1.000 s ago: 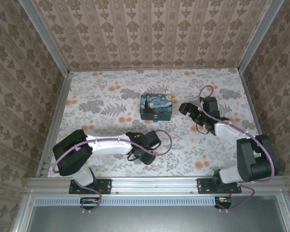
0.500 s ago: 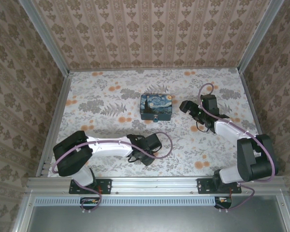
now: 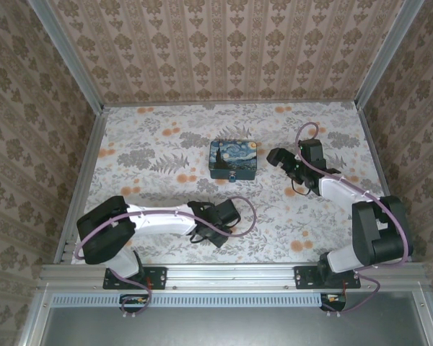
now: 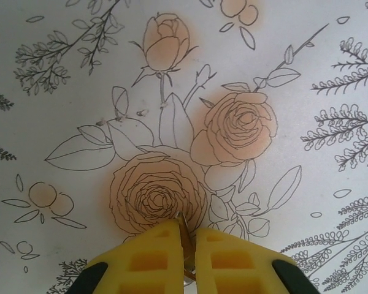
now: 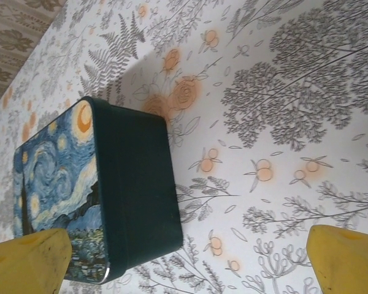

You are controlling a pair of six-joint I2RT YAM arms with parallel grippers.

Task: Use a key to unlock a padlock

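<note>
A thin metal key [image 4: 184,237] stands on edge between the yellow fingers [image 4: 148,257] of my left gripper [image 4: 185,240], which is shut on it just above the flowered tabletop. That gripper [image 3: 202,231] is low at the near middle of the table. A Starry Night tin box [image 3: 233,159] sits mid-table with a small padlock [image 3: 233,177] at its front edge, too small to read. My right gripper [image 3: 278,157] hovers open just right of the box [image 5: 110,196]; its fingers [image 5: 24,263] stand wide apart around nothing.
Patterned walls and metal rails enclose the table [image 3: 166,137] on three sides. A purple cable [image 3: 307,133] loops above the right arm. There is free tabletop left of and behind the box.
The left gripper's fingers have shut on the key. The right gripper has edged slightly toward the box.
</note>
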